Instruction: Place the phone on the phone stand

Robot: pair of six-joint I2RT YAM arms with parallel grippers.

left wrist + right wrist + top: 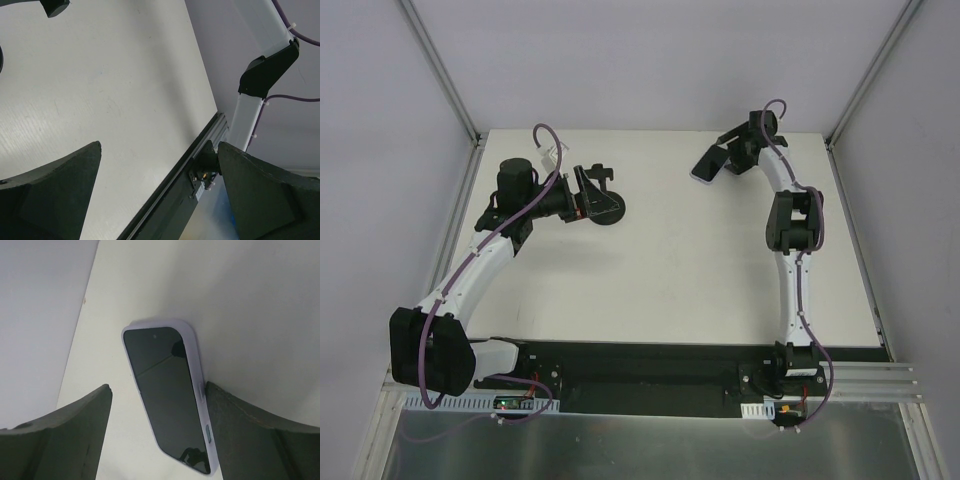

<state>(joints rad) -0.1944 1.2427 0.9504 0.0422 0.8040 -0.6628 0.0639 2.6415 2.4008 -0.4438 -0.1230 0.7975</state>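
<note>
The phone (167,395), with a dark screen and a pale lilac edge, lies on the white table at the back right; it also shows in the top view (704,173). My right gripper (159,386) is open and straddles it. The right finger (250,435) touches the phone's side edge and the left finger stands apart from it. The black phone stand (609,209) stands at the back left on its disc base. My left gripper (584,194) is right beside it, open and empty (159,145). Only a bit of the stand (52,6) shows at the top left of the left wrist view.
Grey walls enclose the table (670,270) at the back and sides. A black rail (175,185) runs along the near edge, with the right arm's white link (252,107) above it.
</note>
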